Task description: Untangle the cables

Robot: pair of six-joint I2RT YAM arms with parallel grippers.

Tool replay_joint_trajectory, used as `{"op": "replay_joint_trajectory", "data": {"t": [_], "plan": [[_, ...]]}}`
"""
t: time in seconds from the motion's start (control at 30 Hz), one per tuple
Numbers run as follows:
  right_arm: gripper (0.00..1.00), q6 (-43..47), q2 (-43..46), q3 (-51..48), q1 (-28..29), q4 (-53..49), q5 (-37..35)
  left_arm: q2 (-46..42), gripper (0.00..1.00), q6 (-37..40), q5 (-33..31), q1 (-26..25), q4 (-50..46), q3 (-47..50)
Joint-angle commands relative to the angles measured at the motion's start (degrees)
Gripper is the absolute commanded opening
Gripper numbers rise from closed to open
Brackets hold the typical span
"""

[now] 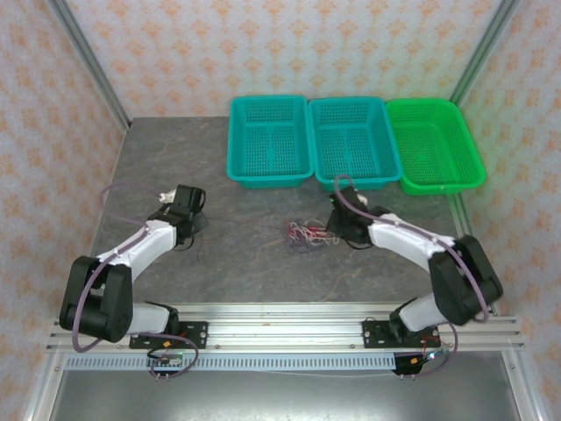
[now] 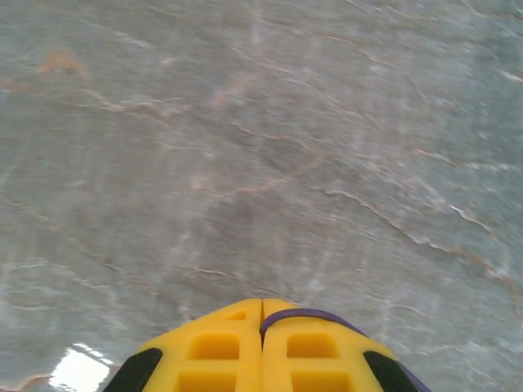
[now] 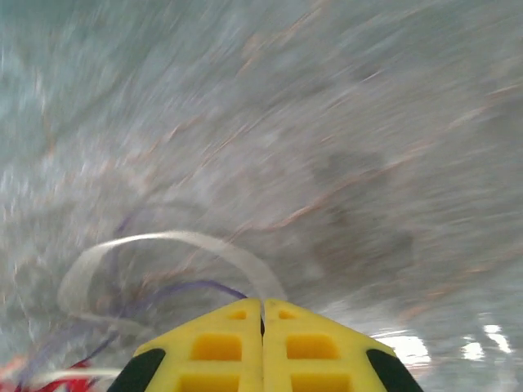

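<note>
I'm working a robot lab cell: wallpapered panels (image 1: 289, 44) in aluminium framing (image 1: 90, 61) enclose my desk (image 1: 245, 259), with a mounting rail (image 1: 280, 317) behind the right gripper (image 1: 333, 232).

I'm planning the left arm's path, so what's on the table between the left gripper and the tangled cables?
A thin purple cable. In the top view, it crosses the gray table between the left gripper and the cables.

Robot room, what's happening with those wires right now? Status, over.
Left gripper shut, over the table, off to the side. Right gripper shut at the cables, which lie tangled; white cable loops to its tips, grip unclear. Nothing seen in the way.
</note>
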State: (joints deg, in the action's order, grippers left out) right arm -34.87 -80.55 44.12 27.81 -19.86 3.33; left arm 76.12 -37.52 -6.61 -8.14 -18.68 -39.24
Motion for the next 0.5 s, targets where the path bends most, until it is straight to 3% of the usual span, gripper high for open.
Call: {"op": "replay_joint_trajectory", "data": {"t": [0.0, 0.13, 0.3, 0.47], "plan": [[0.0, -4.06, 7.16, -4.91, -7.86, -3.99, -8.12, -1.8, 0.0, -1.72, -5.37, 3.16, -2.02, 1.4], [0.0, -5.91, 15.36, -8.57, -15.97, -4.94, -10.22, -1.15, 0.0, -2.15, -4.51, 3.43, -0.9, 2.14], [0.0, -6.65, 18.9, -8.11, -18.26, -8.97, -15.74, 0.51, 0.0, -2.93, -4.13, 3.43, -0.47, 1.56], [0.0, -11.13, 25.32, -11.71, -29.07, -10.63, -14.66, -0.67, 0.0, -2.39, -6.46, 4.51, -2.15, 1.45]]}}
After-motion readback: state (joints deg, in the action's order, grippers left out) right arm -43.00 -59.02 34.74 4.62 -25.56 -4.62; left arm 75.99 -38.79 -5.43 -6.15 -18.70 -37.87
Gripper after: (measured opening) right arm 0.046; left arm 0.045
